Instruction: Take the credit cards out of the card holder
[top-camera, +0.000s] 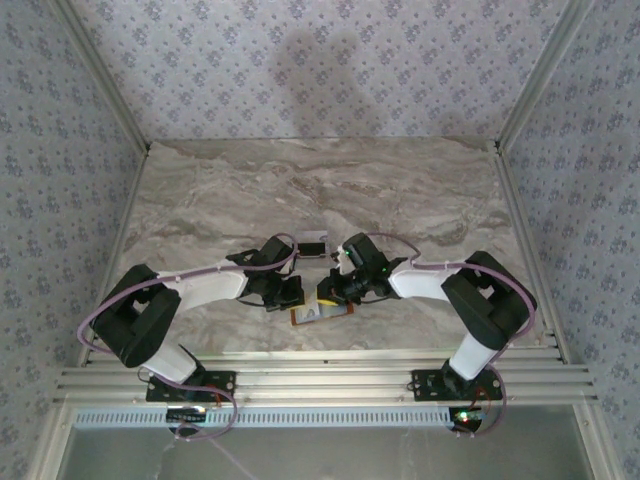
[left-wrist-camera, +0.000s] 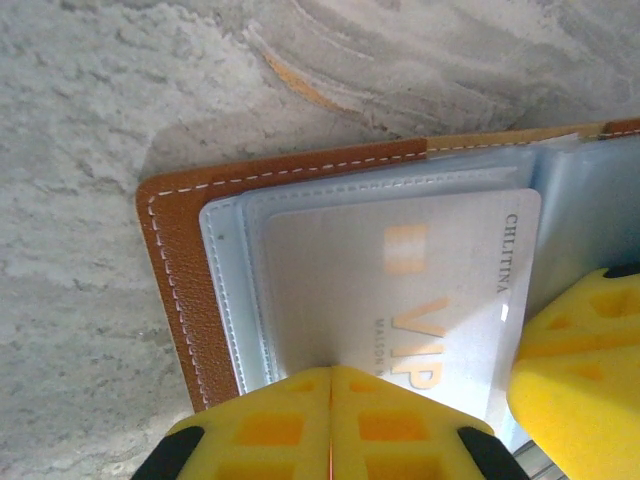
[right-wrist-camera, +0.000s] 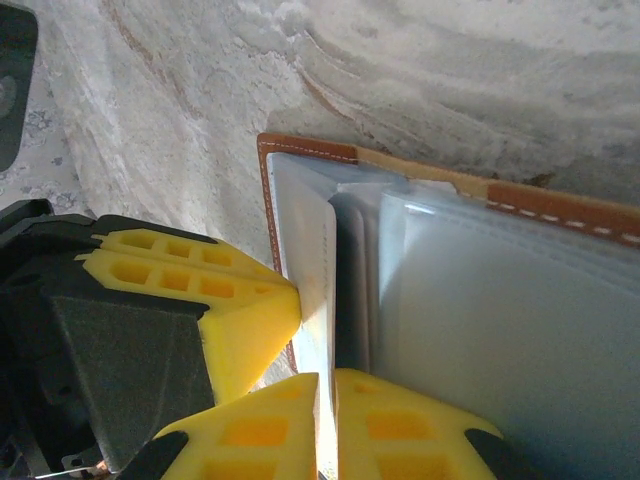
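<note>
Between the two grippers' tips the card holder (top-camera: 322, 313) lies open, inside up, its long axis crosswise to the left gripper (left-wrist-camera: 330, 388), which is closed tight over the face of the sleeved card. The right gripper (right-wrist-camera: 326, 392) nips a thin pale leaf of the holder, its jaws almost together. The whitish credit card (left-wrist-camera: 400, 295) sits sleeved, so removal looks barely begun.
</note>
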